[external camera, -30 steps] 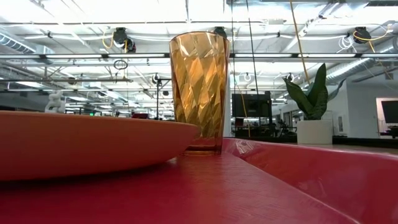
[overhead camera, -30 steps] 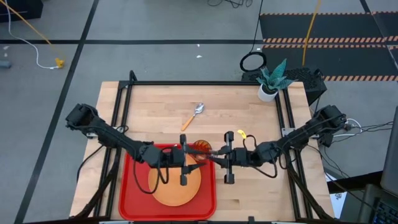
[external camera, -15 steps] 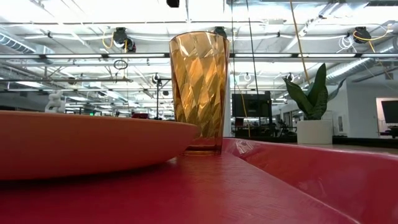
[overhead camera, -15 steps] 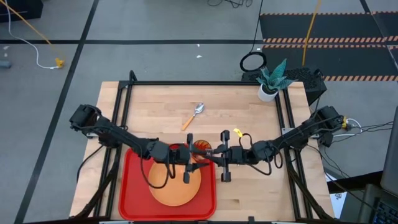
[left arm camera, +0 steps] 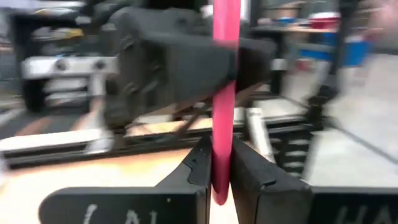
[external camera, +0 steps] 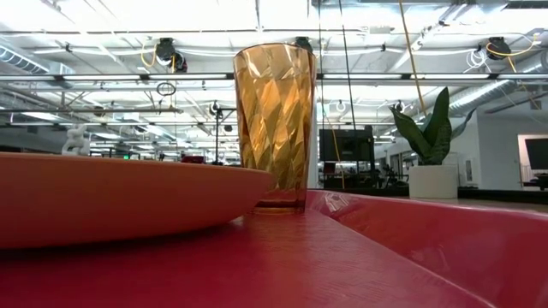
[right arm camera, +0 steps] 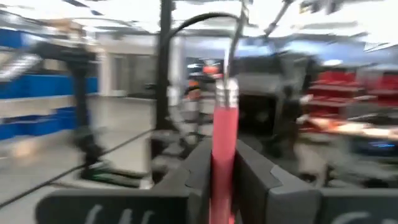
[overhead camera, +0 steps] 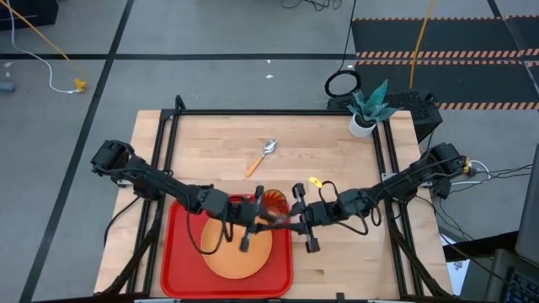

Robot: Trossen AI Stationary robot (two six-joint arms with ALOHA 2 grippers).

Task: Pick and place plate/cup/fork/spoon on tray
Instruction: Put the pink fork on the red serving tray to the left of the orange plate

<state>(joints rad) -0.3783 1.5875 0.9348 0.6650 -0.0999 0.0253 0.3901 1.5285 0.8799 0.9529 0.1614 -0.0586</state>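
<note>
Fork (left arm camera: 222,118) pinched between both arms' jaws, above tray (overhead camera: 175,261).

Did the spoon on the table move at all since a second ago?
No. In the high view the spoon lies at the same slant on the bare wood, just as far from the potted plant as before.

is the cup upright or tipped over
Upright. In the low view the cup stands on its base on the tray, open rim up, beside the plate. From above it sits at the tray's far right corner.
</note>
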